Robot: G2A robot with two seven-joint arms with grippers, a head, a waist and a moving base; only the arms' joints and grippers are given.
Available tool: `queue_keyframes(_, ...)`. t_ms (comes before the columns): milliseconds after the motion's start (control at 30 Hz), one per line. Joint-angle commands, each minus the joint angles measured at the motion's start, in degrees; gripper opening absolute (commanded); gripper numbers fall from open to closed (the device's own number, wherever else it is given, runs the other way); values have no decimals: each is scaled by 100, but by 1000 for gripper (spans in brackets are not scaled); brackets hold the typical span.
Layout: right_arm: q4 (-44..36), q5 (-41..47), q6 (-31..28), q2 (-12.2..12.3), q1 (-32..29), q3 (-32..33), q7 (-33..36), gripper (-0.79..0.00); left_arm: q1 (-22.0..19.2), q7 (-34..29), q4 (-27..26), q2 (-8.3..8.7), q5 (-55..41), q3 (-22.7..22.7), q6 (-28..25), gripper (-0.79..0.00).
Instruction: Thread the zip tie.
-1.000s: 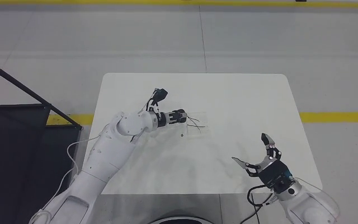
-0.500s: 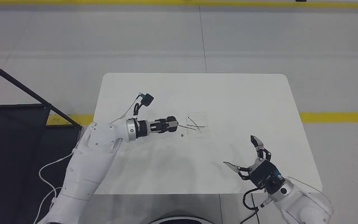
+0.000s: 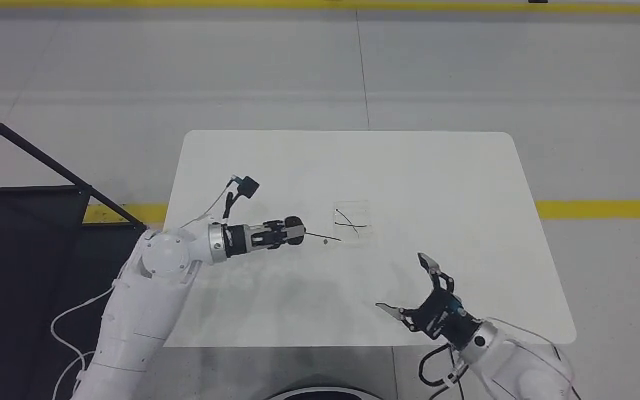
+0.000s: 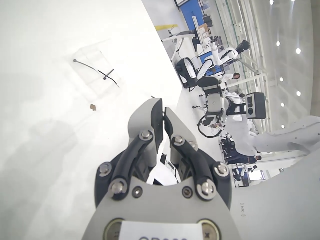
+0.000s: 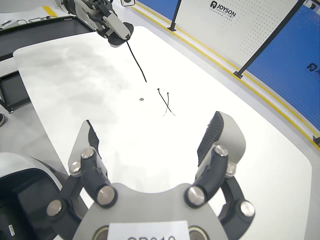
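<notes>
Left hand [image 3: 298,232], seen from above, sits high over the left-middle of the white table [image 3: 450,180]. Its fingers are pressed together on one end of a black zip tie [image 3: 315,237], whose free tip points at a clear sheet [image 3: 362,209] just beside it, and two crossed ties [image 3: 349,222] lie on that sheet. The right hand [image 3: 401,282] is near the table's front edge, well apart, with its fingers spread wide. From the left wrist, the pads [image 4: 157,116] meet on a thin black sliver, with the crossed ties beyond and a small brown speck [image 4: 93,106] on the table between. From the right wrist, the spread fingers [image 5: 215,136] frame the zip tie slanting down from the left hand, its tip near the speck.
</notes>
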Motion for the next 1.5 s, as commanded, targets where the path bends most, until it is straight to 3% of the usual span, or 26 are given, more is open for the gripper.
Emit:
queue_keyframes(0,33,-21,-96,3,48,-77,13,0,15,28,-7,-2,-8,13,14,-785)
queue_keyframes(167,180,-722,-167,-18,574,-789,184,0,58,287,-147,-30,149,354,268,-785)
queue_keyframes(333,242,-1569,444,-87,986,-1455,671,0,-23,167,-187,-46,120,667,232,-785)
queue_keyframes(633,242,-1569,444,-87,986,-1455,671,0,-120,-61,-146,-13,-78,821,164,-785)
queue_keyframes(867,462,-1906,883,-160,1312,-1876,1079,0,-180,-45,-114,2,-78,964,172,-785)
queue_keyframes(900,484,-1898,909,-174,1378,-1935,1144,-111,-177,-34,-125,6,-71,973,179,-785)
queue_keyframes(967,537,-1834,913,-194,1481,-2013,1196,-249,-171,-30,-154,16,-60,986,177,-785)
queue_keyframes(1067,592,-1789,910,-211,1569,-2069,1252,-391,-164,-8,-171,31,-61,996,176,-785)
queue_keyframes(1467,790,-1766,830,-244,1758,-2207,1363,-714,-196,30,-174,78,-95,1079,177,-785)
